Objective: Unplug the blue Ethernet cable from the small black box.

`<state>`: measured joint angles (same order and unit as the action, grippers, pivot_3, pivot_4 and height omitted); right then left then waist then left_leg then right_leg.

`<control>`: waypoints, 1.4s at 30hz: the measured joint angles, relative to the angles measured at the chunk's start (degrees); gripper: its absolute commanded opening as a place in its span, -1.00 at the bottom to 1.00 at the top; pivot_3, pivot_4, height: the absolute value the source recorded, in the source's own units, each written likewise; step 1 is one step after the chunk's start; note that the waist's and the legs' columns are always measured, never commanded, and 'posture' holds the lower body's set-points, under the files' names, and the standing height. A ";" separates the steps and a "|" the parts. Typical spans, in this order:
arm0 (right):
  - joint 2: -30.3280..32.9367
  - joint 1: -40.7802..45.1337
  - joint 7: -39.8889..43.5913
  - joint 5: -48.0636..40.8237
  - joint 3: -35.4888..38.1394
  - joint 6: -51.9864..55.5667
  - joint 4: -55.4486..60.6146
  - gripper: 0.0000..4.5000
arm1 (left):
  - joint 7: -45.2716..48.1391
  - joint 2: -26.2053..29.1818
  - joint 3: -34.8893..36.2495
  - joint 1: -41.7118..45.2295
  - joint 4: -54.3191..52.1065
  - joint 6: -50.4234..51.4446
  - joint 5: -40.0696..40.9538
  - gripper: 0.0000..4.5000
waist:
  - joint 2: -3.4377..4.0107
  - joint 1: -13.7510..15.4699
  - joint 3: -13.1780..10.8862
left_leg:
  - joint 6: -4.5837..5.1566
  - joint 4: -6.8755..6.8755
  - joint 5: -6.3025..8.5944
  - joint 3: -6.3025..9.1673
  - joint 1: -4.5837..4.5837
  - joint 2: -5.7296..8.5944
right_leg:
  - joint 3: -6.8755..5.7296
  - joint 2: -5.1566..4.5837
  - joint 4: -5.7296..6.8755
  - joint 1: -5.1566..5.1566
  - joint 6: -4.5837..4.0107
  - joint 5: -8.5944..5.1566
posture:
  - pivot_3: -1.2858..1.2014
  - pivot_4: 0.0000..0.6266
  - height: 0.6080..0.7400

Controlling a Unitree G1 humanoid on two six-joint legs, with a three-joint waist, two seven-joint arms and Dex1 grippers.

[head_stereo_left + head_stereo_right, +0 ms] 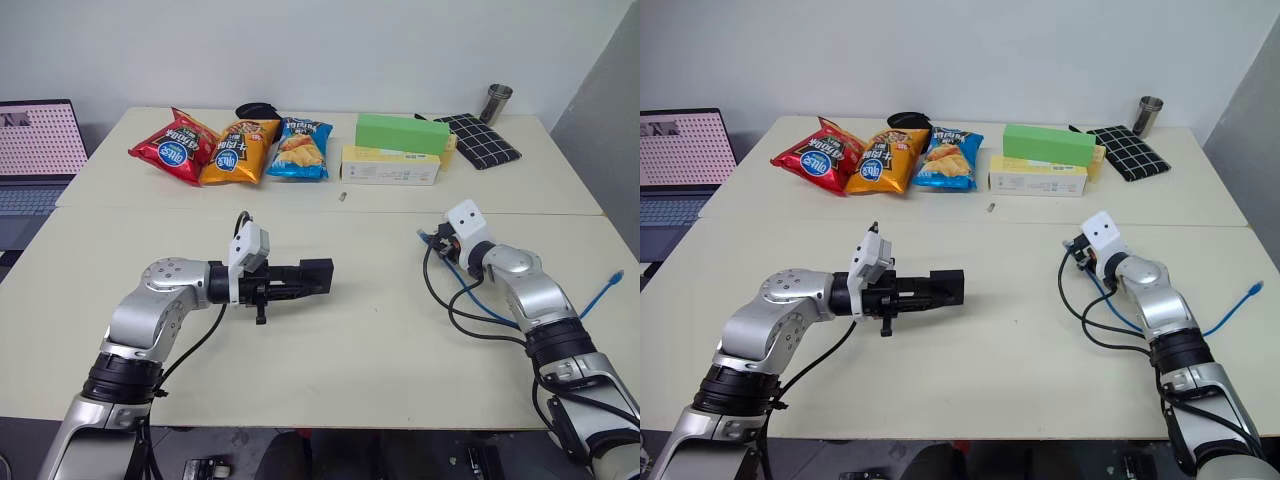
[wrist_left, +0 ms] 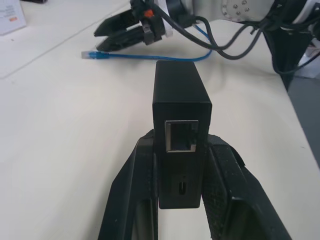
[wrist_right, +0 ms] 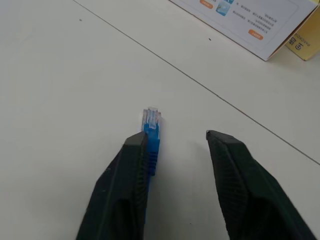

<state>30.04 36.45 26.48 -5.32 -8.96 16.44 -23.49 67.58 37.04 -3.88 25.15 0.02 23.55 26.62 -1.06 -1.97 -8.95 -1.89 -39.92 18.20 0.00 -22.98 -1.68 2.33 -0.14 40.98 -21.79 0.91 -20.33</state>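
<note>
My left gripper (image 1: pixel 298 279) is shut on the small black box (image 1: pixel 316 274) and holds it level above the table, pointing toward the right arm. In the left wrist view the box (image 2: pixel 181 100) sits between the two fingers (image 2: pixel 227 180) and its port faces the camera, with nothing in it. The blue Ethernet cable (image 1: pixel 471 291) lies on the table by the right arm, its far plug (image 1: pixel 612 277) near the right edge. My right gripper (image 3: pixel 177 137) is open, low over the table. The cable's other plug (image 3: pixel 151 121) rests against the inner side of one finger.
Three chip bags (image 1: pixel 233 149), a green box (image 1: pixel 401 132) on a pale yellow box (image 1: pixel 390 166), a black checked cloth (image 1: pixel 480 139) and a metal cup (image 1: pixel 496 102) line the far table. A laptop (image 1: pixel 35 150) stands at the far left. Black robot cables (image 1: pixel 455 310) loop beside the right arm.
</note>
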 measured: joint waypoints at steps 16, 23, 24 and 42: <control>3.58 -7.11 19.25 -18.81 1.26 18.66 40.21 0.71 | -32.25 -13.07 8.81 5.05 27.02 -25.27 -14.63 -0.66 | -0.03 0.31 0.02 | 0.01 -0.07 0.00 0.07 -0.02 0.02 | -0.07 -0.05 0.03 0.01 0.00 0.00 | 0.03 -0.52 1.00; 2.43 -6.35 17.30 -17.54 -1.51 21.76 41.99 0.72 | -34.67 -15.58 9.22 5.20 34.47 -29.28 -15.68 -0.02 | -0.05 0.29 0.03 | 0.00 -0.07 0.00 0.07 -0.02 0.04 | -0.09 -0.06 0.01 0.01 0.00 0.00 | 0.03 -0.52 1.00; 2.44 -6.35 17.07 -17.31 -1.51 21.97 41.99 0.72 | -34.54 -15.58 9.26 5.20 34.50 -29.55 -15.68 0.09 | -0.05 0.27 0.03 | 0.00 -0.07 0.00 0.06 -0.02 0.03 | -0.09 -0.06 0.02 0.01 0.00 0.00 | 0.03 -0.52 1.00; 5.12 -14.08 12.28 -18.67 6.01 28.16 47.40 0.72 | -28.59 -1.07 9.04 -15.09 5.14 -14.54 -16.25 0.70 | -0.04 0.28 0.03 | 0.01 -0.02 0.01 0.12 0.00 0.03 | -0.08 -0.07 0.00 0.05 0.00 0.00 | 0.03 -0.52 1.00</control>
<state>35.16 22.38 38.76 -23.98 -2.96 44.60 23.91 38.99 35.97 5.16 10.06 5.17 9.01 10.37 -1.10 -1.68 -8.91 -1.87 -39.94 18.21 0.12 -22.98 -1.64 2.25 -0.21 40.99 -21.74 0.91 -20.33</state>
